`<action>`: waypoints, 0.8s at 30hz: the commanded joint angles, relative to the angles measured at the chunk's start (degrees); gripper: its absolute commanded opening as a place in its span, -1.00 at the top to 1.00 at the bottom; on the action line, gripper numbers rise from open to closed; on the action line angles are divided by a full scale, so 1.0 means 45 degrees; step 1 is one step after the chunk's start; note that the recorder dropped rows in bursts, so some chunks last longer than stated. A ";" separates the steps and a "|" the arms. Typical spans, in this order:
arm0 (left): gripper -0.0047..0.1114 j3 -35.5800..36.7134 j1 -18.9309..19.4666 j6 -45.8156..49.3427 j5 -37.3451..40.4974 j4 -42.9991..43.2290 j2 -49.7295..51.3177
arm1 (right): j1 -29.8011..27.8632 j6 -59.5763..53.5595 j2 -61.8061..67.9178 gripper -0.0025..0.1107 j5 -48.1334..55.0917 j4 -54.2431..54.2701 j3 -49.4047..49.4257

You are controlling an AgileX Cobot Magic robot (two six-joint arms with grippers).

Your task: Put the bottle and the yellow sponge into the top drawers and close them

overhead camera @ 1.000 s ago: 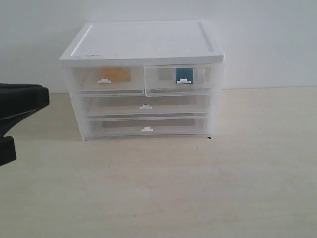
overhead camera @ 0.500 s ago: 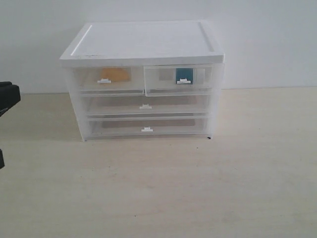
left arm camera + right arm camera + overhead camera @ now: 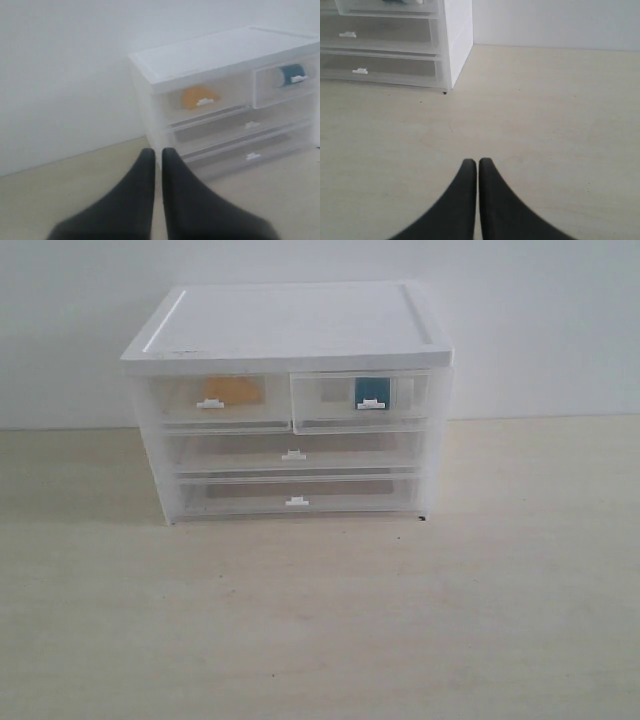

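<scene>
The white-topped cabinet stands at the back of the table. Its top left drawer holds the yellow sponge and sits flush with the front. The top right drawer holds the teal bottle and its front stands slightly proud. The left wrist view also shows the sponge and bottle behind the clear fronts. My left gripper is shut, empty, well short of the cabinet. My right gripper is shut and empty over bare table. Neither gripper appears in the exterior view.
Two full-width clear drawers sit pushed in below the top pair. A white wall rises behind the cabinet. The wooden table stretches out in front of it.
The left arm has drawn back leftward and left the exterior view entirely. The cabinet, the drawers and what they hold have not moved.
</scene>
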 commanded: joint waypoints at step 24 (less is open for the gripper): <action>0.85 0.3344 0.2213 -0.1641 0.1016 -0.0579 -0.4691 | -0.0030 -0.0008 -0.0068 0.96 -0.0082 -0.0097 -0.0005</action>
